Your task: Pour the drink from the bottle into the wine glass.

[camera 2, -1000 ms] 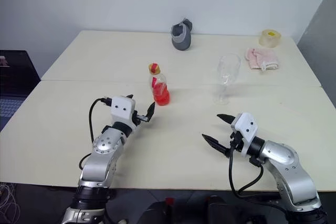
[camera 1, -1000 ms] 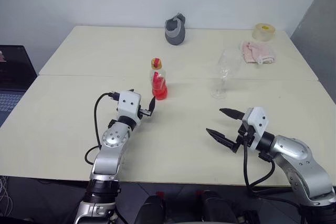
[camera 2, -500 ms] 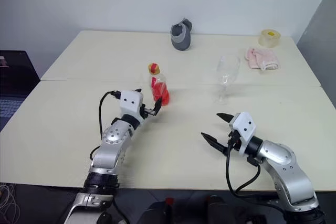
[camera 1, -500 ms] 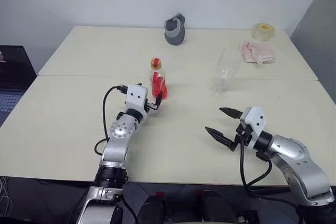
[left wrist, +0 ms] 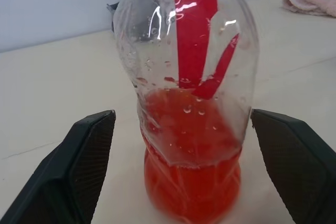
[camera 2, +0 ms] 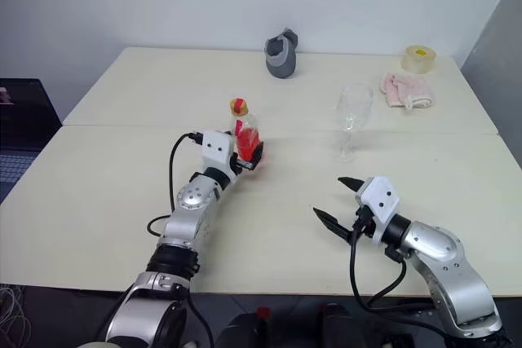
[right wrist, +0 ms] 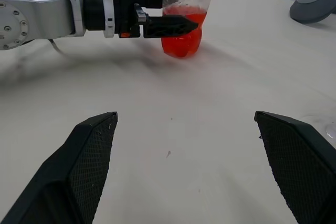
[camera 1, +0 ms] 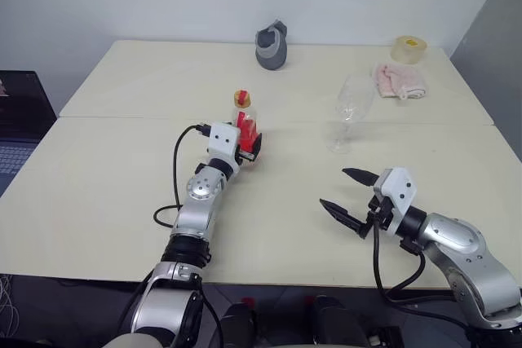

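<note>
The bottle stands upright mid-table, clear with a yellow cap and a red label, and the red drink fills its lower part. My left gripper is open, one finger on each side of the bottle's lower body, with gaps showing on both sides. The wine glass stands to the right of the bottle and looks empty. My right gripper hangs open over the near right of the table, in front of the glass, with nothing between its fingers.
A grey object sits at the back middle. A tape roll and a pink cloth lie at the back right. A laptop is past the table's left edge. A seam crosses the table behind the bottle.
My left gripper has moved forward and a little right, so its open fingers now flank the bottle. The right gripper, bottle and glass have stayed put.
</note>
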